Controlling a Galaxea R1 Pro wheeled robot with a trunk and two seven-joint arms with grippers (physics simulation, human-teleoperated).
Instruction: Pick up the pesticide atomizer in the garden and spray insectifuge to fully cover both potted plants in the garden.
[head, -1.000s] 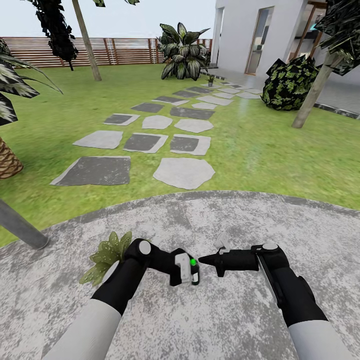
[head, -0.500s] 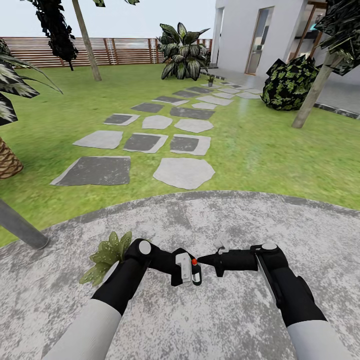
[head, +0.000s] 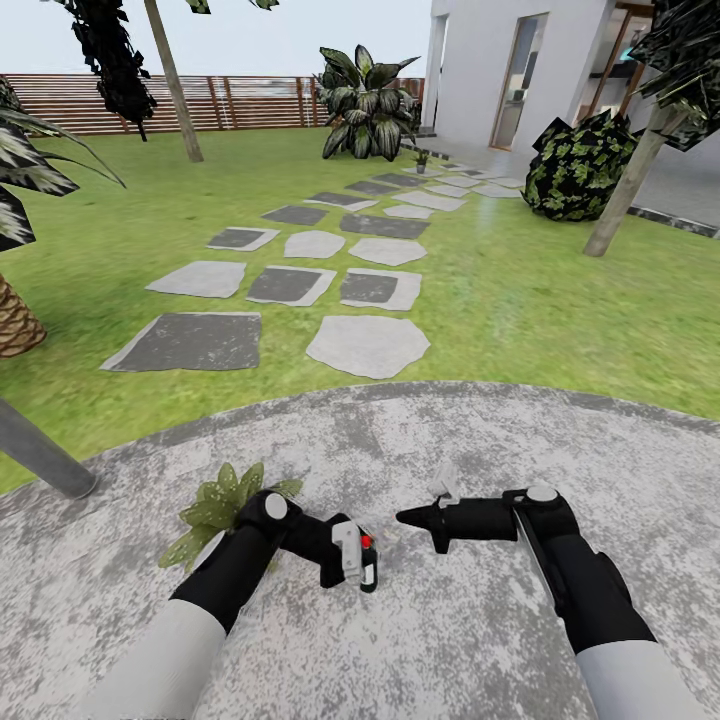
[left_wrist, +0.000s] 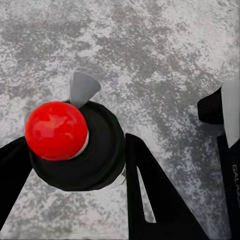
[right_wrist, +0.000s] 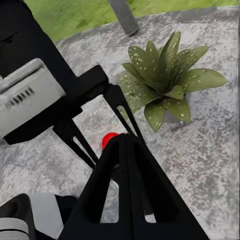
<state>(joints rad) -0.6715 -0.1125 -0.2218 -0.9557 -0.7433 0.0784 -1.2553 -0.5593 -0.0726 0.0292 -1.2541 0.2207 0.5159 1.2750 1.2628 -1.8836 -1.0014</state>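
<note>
1. Left claw (head: 352, 562) is pinching the pesticide atomizer (head: 367, 572), one finger on either side of the dark bottle. It is low over the gravel patio (head: 470, 640).
2. Right claw (head: 408, 517) is just beside the left claw on its right. Its fingers are pressed together and it holds nothing.
3. Change: a second ago the ball marker (head: 367, 541) on the sprayer was green. Half a second ago it was red, and it is red now.
4. Change: the left claw has dropped and pulled back, away from the right claw and closer to the potted plant (head: 222, 498). The right claw hasn't moved.
5. Meaning, my guess: the sprayer's state got toggled and the bottle is being re-aimed at this plant. Coverage isn't confirmed, and the second plant is still to do.
6. Left wrist view gives the close-up: red ball, dark bottle body and pale grey trigger, with bare gravel beyond the claw.
7. Right wrist view has what that one lacks: the speckled rosette just past the left claw, leaves whole, with no spray visible on them.
</note>
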